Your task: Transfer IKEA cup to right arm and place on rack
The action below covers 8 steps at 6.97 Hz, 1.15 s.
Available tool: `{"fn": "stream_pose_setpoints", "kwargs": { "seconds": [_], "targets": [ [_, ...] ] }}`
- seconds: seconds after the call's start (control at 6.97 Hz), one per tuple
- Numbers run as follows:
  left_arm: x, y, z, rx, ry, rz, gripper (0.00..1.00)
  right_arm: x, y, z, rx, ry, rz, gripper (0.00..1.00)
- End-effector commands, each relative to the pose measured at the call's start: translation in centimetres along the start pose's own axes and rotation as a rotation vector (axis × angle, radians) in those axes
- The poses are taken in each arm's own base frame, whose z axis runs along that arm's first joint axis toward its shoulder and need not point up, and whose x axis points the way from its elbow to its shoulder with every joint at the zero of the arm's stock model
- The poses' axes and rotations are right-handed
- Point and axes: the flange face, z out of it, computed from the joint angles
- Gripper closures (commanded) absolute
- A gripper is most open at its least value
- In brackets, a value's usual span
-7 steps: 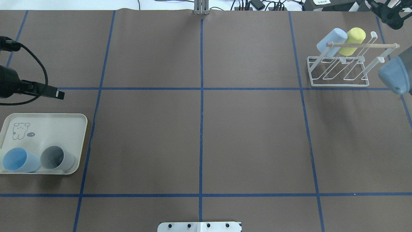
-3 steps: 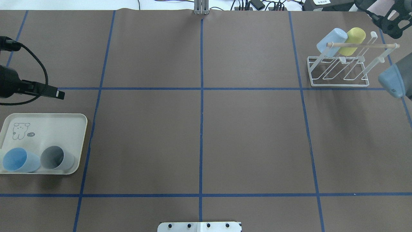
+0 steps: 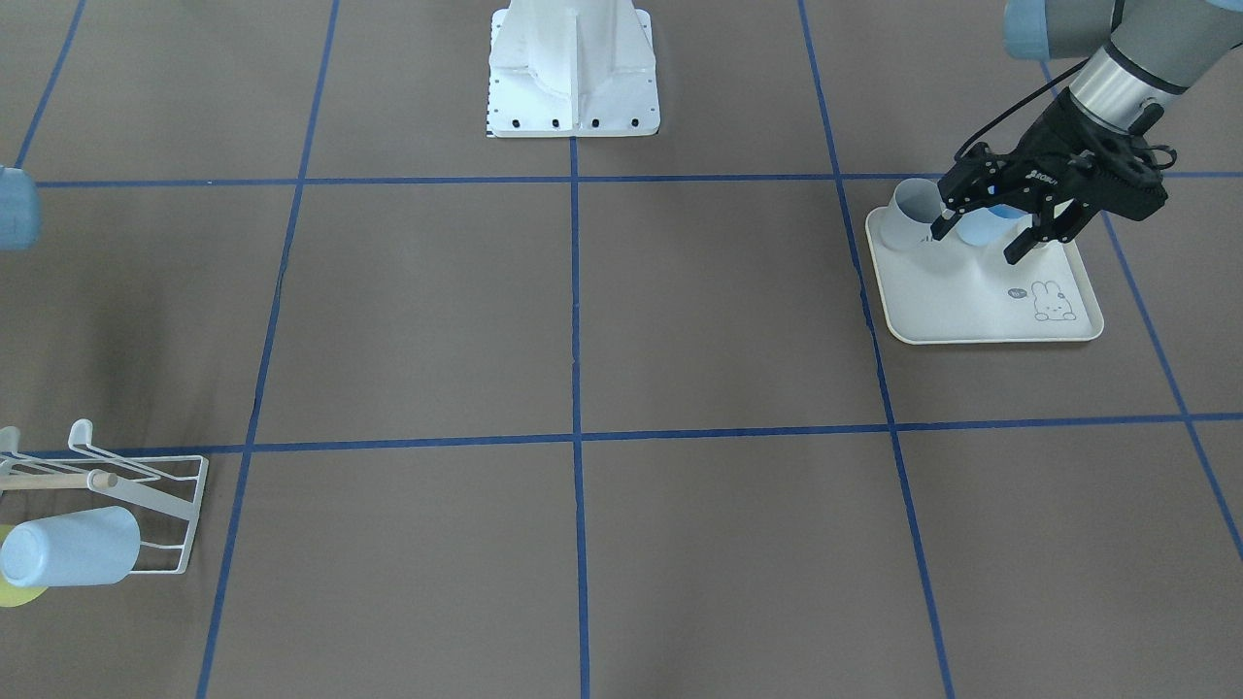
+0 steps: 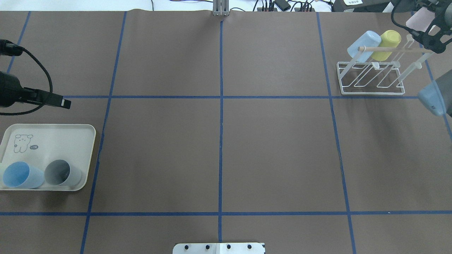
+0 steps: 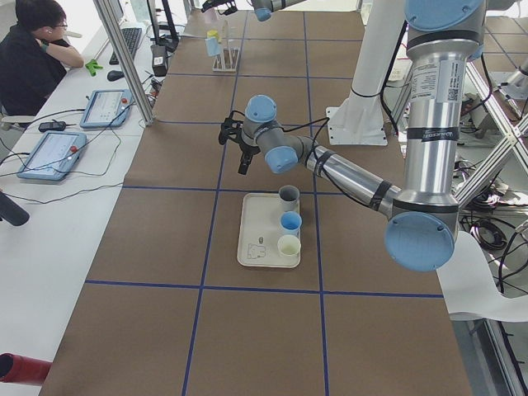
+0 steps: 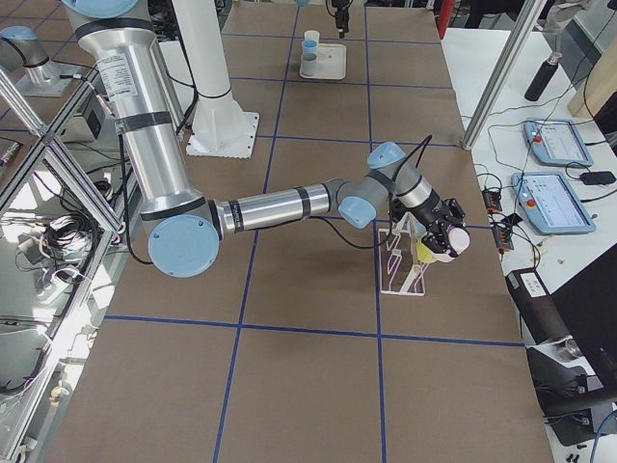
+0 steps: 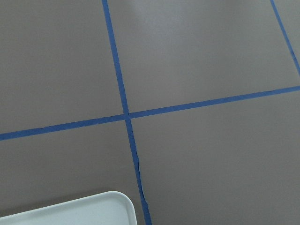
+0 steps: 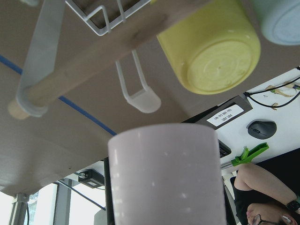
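Note:
The white wire rack (image 4: 370,79) with its wooden dowel (image 4: 395,49) stands at the far right. It also shows in the front view (image 3: 146,485) and the right side view (image 6: 405,260). A light blue cup (image 4: 363,46) and a yellow cup (image 4: 386,44) hang on it. My right gripper (image 4: 423,27) is shut on a pale pink cup (image 8: 164,178), held just beyond the rack's right end, close to the dowel (image 8: 108,51) and a free prong (image 8: 140,98). My left gripper (image 3: 979,238) is open and empty near the tray's far edge.
A cream tray (image 4: 53,141) at the near left holds a blue cup (image 4: 21,175) and a grey cup (image 4: 63,173); the left side view shows a cream cup (image 5: 288,246) too. The right arm's blue wrist joint (image 4: 432,100) hangs beside the rack.
My right gripper has moved with the pink cup toward the rack's right end. The left arm has not moved.

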Motion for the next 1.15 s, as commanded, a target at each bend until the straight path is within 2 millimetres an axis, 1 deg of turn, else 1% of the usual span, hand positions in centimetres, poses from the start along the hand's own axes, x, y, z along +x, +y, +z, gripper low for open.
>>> {"fn": "stream_pose_setpoints", "kwargs": {
  "seconds": [0.0, 0.29, 0.43, 0.72, 1.0],
  "targets": [
    [0.1, 0.0, -0.2, 0.003, 0.001, 0.001, 0.00, -0.3, -0.8, 0.4, -0.024, -0.013, -0.012, 1.00],
    [0.0, 0.0, 0.0, 0.001, 0.001, 0.001, 0.00, -0.6, -1.2, 0.9, -0.020, -0.022, -0.016, 1.00],
    [0.0, 0.0, 0.0, 0.000, 0.000, 0.000, 0.00, -0.7, -1.8, 1.2, -0.014, -0.028, -0.021, 1.00],
    [-0.1, 0.0, 0.1, -0.001, -0.001, -0.001, 0.00, -0.4, -2.8, 1.6, -0.034, -0.035, -0.036, 1.00],
    [-0.2, 0.0, 0.3, -0.004, -0.002, -0.002, 0.00, -0.5, -2.9, 1.7, -0.034, -0.040, -0.040, 1.00]
  ]
}}
